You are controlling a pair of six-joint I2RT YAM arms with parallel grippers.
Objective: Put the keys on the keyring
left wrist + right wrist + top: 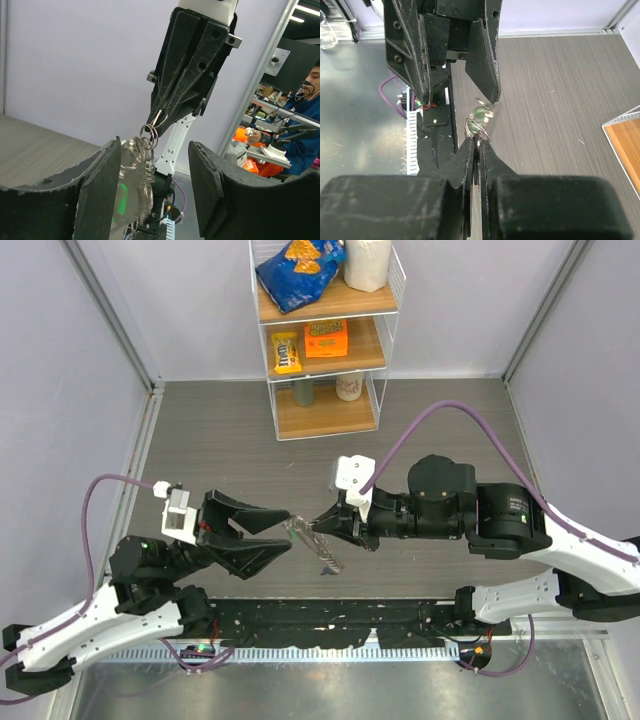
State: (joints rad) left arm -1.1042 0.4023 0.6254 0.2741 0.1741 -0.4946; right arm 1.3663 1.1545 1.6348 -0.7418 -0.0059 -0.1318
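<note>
My right gripper is shut on the keyring, a bundle of thin silvery wire loops pinched at its fingertips. From the loops hang the keys, a blurred silvery bunch with a bright green head. In the top view the bunch dangles between the two grippers above the floor. My left gripper faces the right one with its jaws wide apart. The keys hang just beyond its fingertips, at the mouth of the open jaws.
A wire shelf with snack packs, a cup and a white roll stands at the back centre. Grey walls close both sides. A black base rail runs along the near edge. The floor is grey wood-grain.
</note>
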